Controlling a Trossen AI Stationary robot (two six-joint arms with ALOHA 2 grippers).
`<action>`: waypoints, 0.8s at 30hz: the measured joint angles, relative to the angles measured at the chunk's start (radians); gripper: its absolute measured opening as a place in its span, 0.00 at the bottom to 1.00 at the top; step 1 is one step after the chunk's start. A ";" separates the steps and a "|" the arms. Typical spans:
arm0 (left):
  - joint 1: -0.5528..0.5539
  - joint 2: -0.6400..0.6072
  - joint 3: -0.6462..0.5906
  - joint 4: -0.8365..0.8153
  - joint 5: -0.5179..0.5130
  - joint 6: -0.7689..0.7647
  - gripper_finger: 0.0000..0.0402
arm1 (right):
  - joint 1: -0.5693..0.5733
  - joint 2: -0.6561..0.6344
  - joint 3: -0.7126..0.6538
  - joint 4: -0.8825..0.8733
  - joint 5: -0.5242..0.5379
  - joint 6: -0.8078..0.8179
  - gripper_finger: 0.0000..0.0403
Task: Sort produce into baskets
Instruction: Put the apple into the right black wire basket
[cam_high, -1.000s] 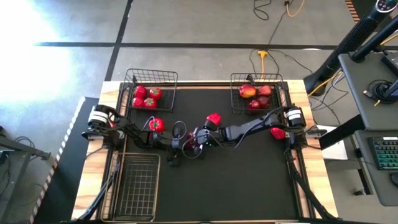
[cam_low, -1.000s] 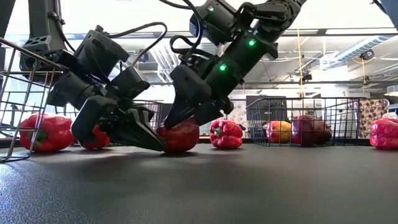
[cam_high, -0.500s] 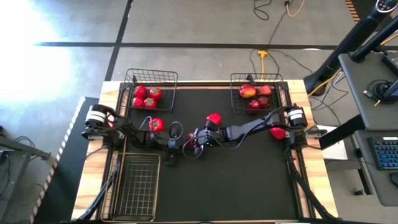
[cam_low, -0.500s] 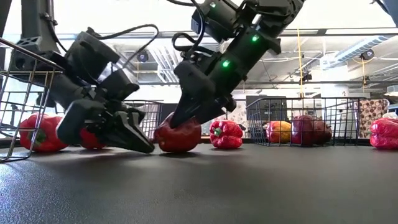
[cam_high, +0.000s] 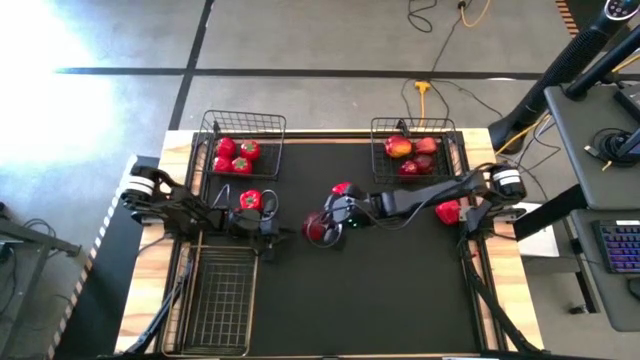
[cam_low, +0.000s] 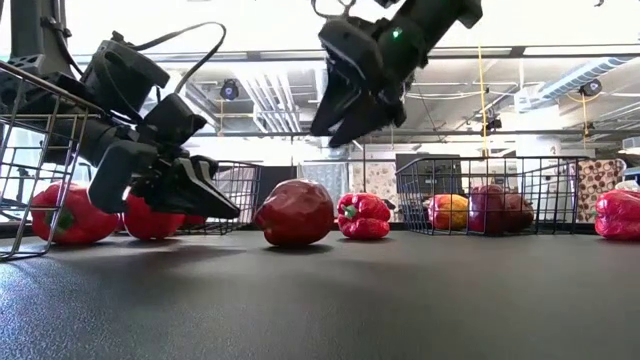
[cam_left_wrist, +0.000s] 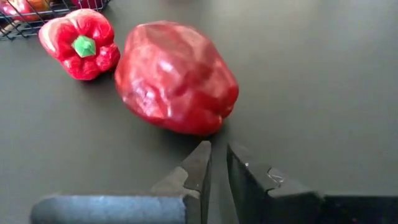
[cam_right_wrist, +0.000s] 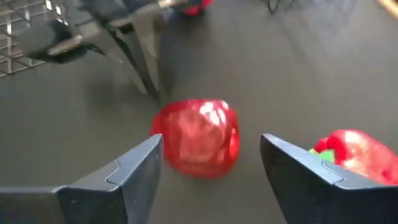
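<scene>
A dark red lumpy fruit (cam_low: 295, 212) rests on the black mat near the table's middle, also seen in the high view (cam_high: 318, 230). My right gripper (cam_low: 335, 135) hangs open above it, with nothing between its fingers (cam_right_wrist: 140, 165). My left gripper (cam_low: 232, 210) is shut, low over the mat. Its tips (cam_left_wrist: 217, 152) point at the fruit from the table's left with a small gap. A red bell pepper (cam_left_wrist: 81, 43) lies just beyond the fruit.
A far-left basket (cam_high: 243, 128) holds red peppers. A far-right basket (cam_high: 415, 128) holds apples. A long basket (cam_high: 222, 295) stands at the near left. A red pepper (cam_high: 250, 200) lies by my left arm. A red pepper (cam_high: 447, 212) lies at the right.
My right gripper, whose fingers stood around the dark red fruit, has risen clear of it. The fruit stays on the mat. My left gripper, still shut, has drawn back from the fruit toward the table's left edge.
</scene>
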 joint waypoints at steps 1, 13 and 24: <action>0.000 0.000 0.000 0.000 0.000 0.000 0.09 | 0.000 -0.005 0.000 0.005 0.000 -0.013 0.64; 0.000 0.000 0.000 0.009 0.000 0.006 0.09 | 0.014 0.075 0.030 0.072 -0.037 -0.622 0.79; 0.000 0.000 0.001 0.015 0.000 0.004 0.09 | 0.019 0.259 0.290 -0.238 -0.036 -0.890 0.93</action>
